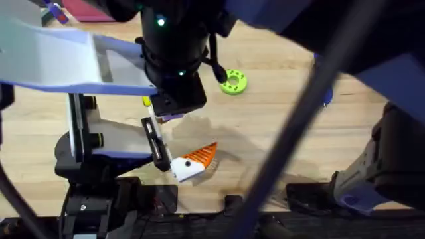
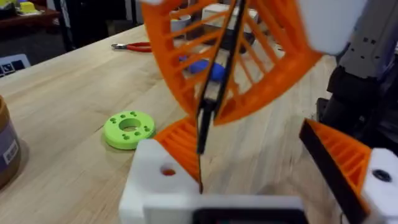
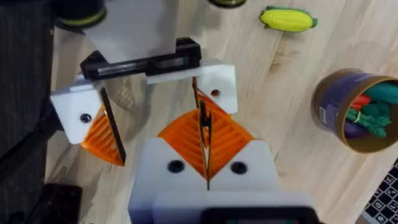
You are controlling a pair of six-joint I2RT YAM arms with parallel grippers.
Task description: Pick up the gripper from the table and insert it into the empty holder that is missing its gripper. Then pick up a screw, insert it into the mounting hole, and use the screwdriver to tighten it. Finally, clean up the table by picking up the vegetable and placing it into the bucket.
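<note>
My left gripper (image 2: 249,140) stands open low over the table. One jaw carries a fixed orange finger (image 2: 339,158). The other jaw carries the white holder (image 2: 155,186). The orange gripper (image 2: 178,134) sits in the holder, and orange shows through the mounting hole (image 3: 214,93). My right gripper (image 3: 204,121) reaches across from above, its orange fingers shut on the tip of that piece. The yellow vegetable (image 3: 287,18) lies on the table beyond. The blue bucket (image 3: 357,112) stands beside it with green and red items inside.
A green disc with holes (image 1: 234,81) lies on the wood past the grippers. Red-handled pliers (image 2: 134,46) and a blue object (image 2: 202,67) lie farther back. The right arm (image 1: 176,60) hangs large over the table's middle.
</note>
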